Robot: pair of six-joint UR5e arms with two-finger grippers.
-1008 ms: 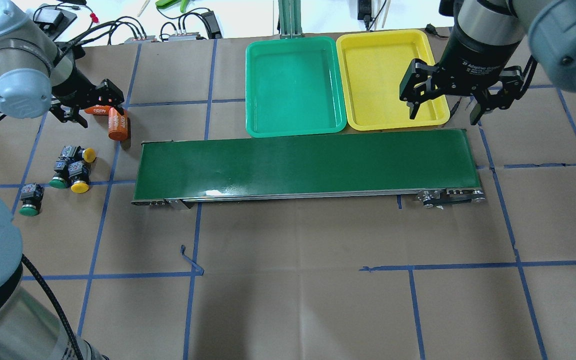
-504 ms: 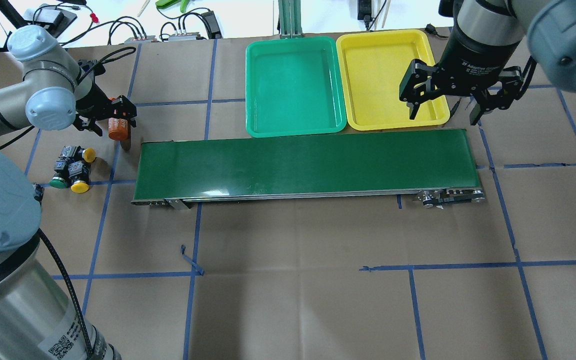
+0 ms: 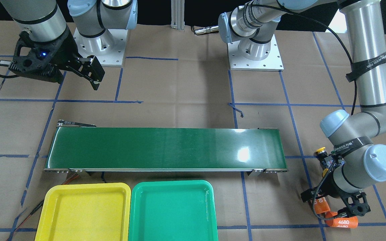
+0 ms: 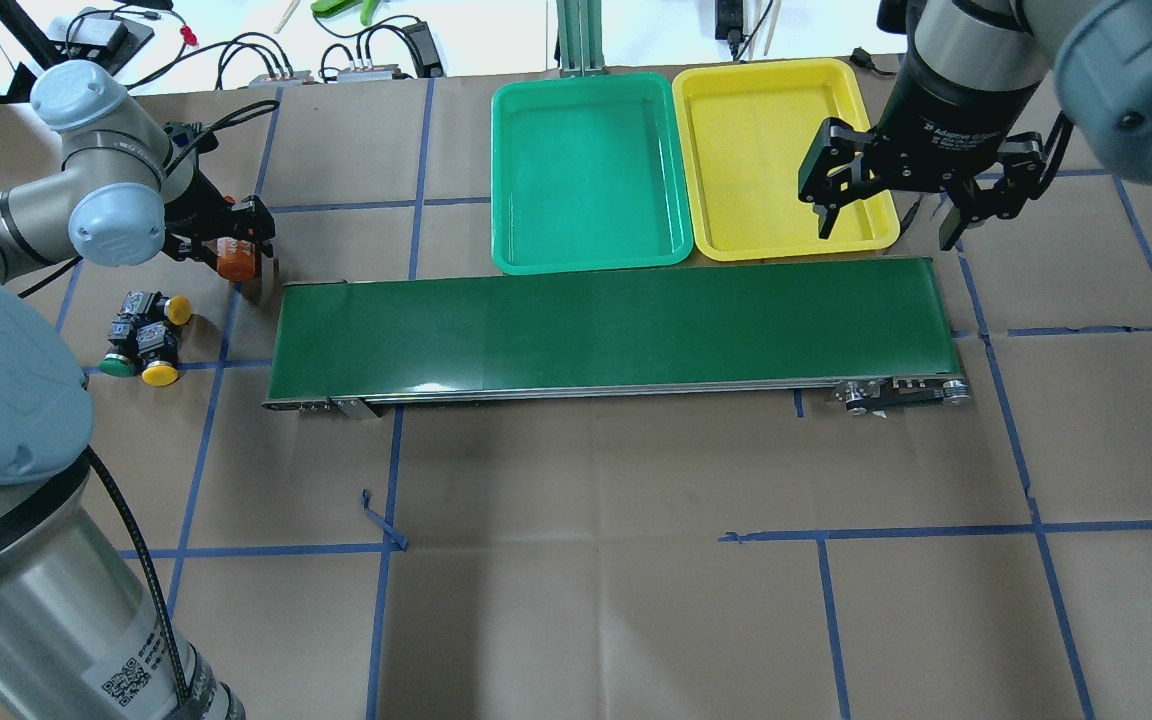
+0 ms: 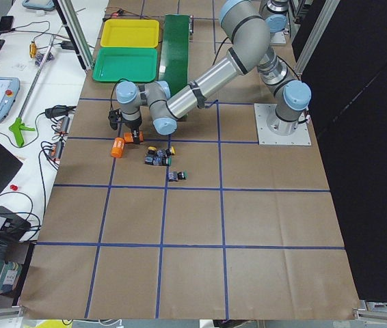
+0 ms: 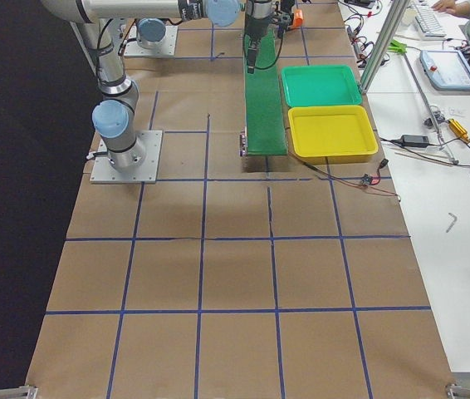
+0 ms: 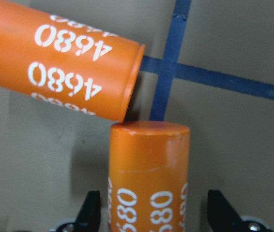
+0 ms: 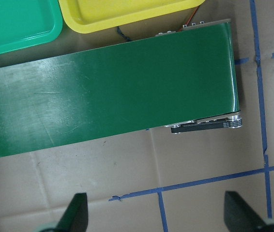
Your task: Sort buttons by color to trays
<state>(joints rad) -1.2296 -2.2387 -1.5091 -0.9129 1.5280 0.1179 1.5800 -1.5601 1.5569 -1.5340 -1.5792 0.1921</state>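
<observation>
Buttons (image 4: 144, 338) clustered on bench (image 4: 586, 560) off belt (image 4: 616, 325) end, well apart from green tray (image 4: 586, 170) and yellow tray (image 4: 766, 110). Left claw (image 7: 151, 203) spread, straddling orange cylinder (image 7: 149, 159) printed "4680". Right claw (image 4: 886, 218) spread, wrist marked "Adaptive", above belt's edge.

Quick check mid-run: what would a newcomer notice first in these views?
The left gripper stands open around an orange 4680 cylinder, not a button, off the conveyor belt's end. The buttons lie nearby on the table, and the green tray and yellow tray are both empty.
</observation>
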